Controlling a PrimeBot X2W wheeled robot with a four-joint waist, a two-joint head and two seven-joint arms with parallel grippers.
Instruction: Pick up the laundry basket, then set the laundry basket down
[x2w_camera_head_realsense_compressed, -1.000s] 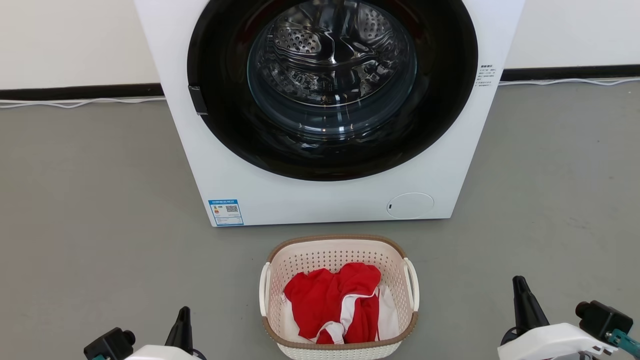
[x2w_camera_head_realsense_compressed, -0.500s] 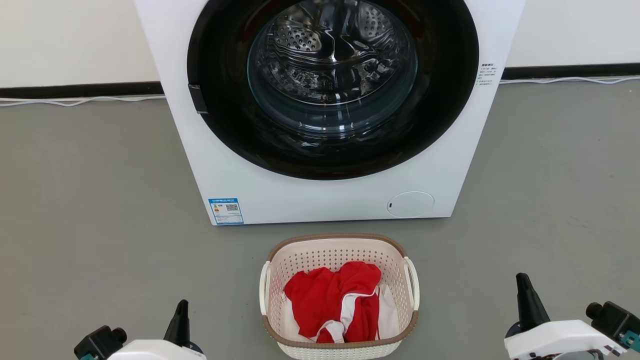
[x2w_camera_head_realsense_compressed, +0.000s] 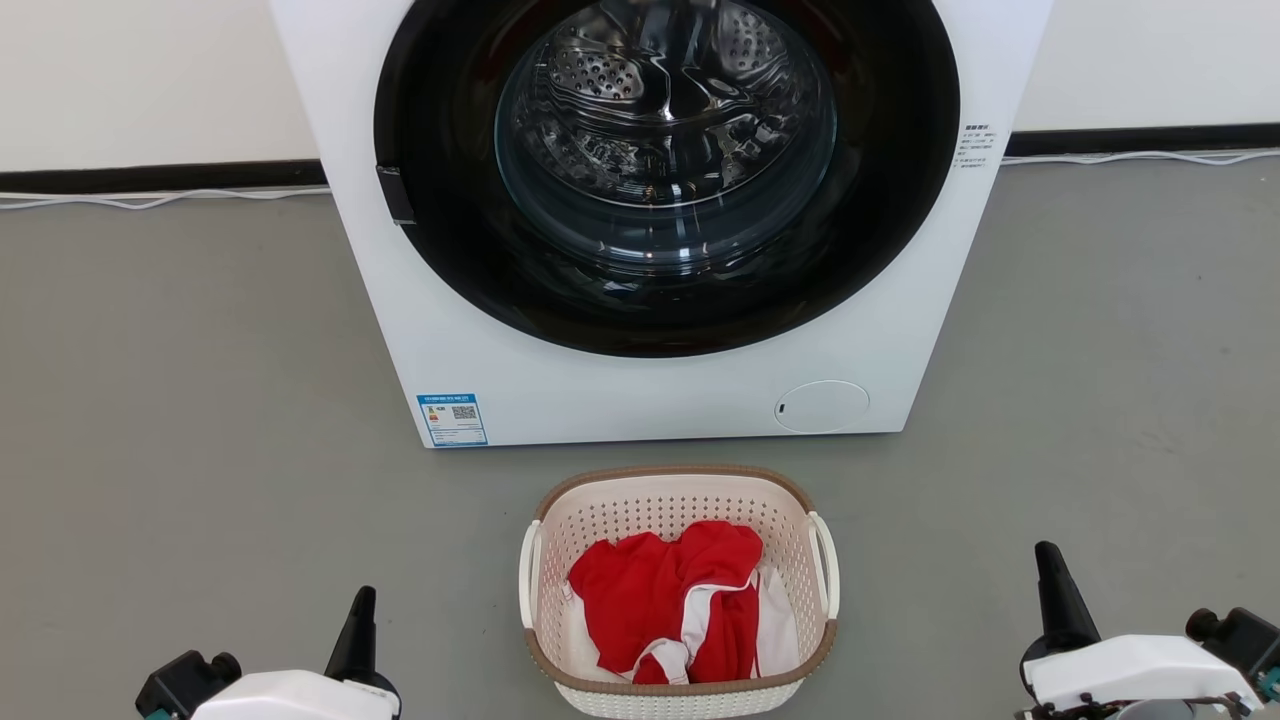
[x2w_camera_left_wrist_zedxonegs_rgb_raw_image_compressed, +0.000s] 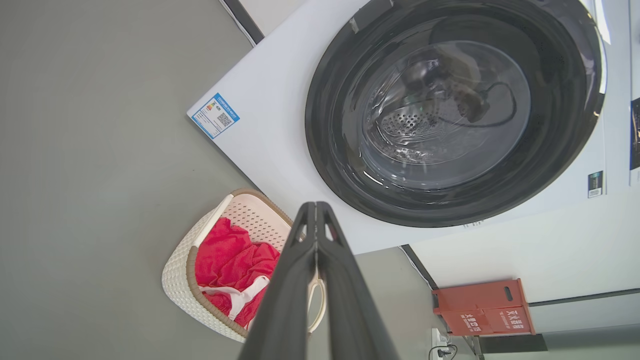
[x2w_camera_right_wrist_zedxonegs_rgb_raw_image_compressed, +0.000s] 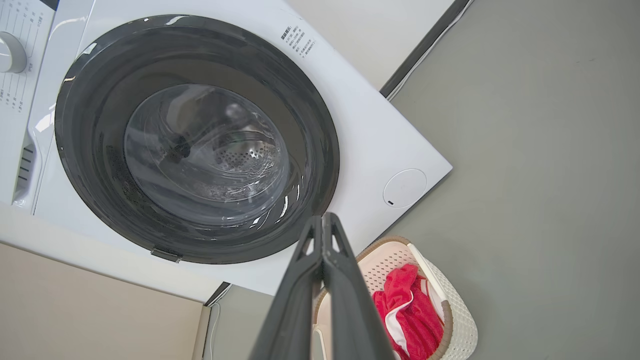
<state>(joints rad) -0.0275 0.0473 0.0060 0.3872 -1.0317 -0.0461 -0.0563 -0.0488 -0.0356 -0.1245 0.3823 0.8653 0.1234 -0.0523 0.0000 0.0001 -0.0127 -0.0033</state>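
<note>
Saw the laundry basket (x2w_camera_head_realsense_compressed: 668, 508) sitting on the grey floor (x2w_camera_head_realsense_compressed: 200, 420), just in front of the washing machine (x2w_camera_head_realsense_compressed: 640, 400), centred under the round door (x2w_camera_head_realsense_compressed: 665, 170), with a narrow strip of floor between. Not lifted. Held a red-and-white garment (x2w_camera_head_realsense_compressed: 650, 590) bunched inside. Noted the white loop handles, left (x2w_camera_head_realsense_compressed: 524, 575) and right (x2w_camera_head_realsense_compressed: 828, 565), both free.

Found the left gripper (x2w_camera_head_realsense_compressed: 362, 600) at lower left of the head view, well apart from the basket on its left-handle side. Found the right gripper (x2w_camera_head_realsense_compressed: 1046, 550) at lower right, also well apart. Checked the left wrist view: fingers (x2w_camera_left_wrist_zedxonegs_rgb_raw_image_compressed: 287, 300) pressed together, tips meeting. Same in the right wrist view, fingers (x2w_camera_right_wrist_zedxonegs_rgb_raw_image_compressed: 295, 300) pressed together. Read both as closed, gripping nothing.
</note>
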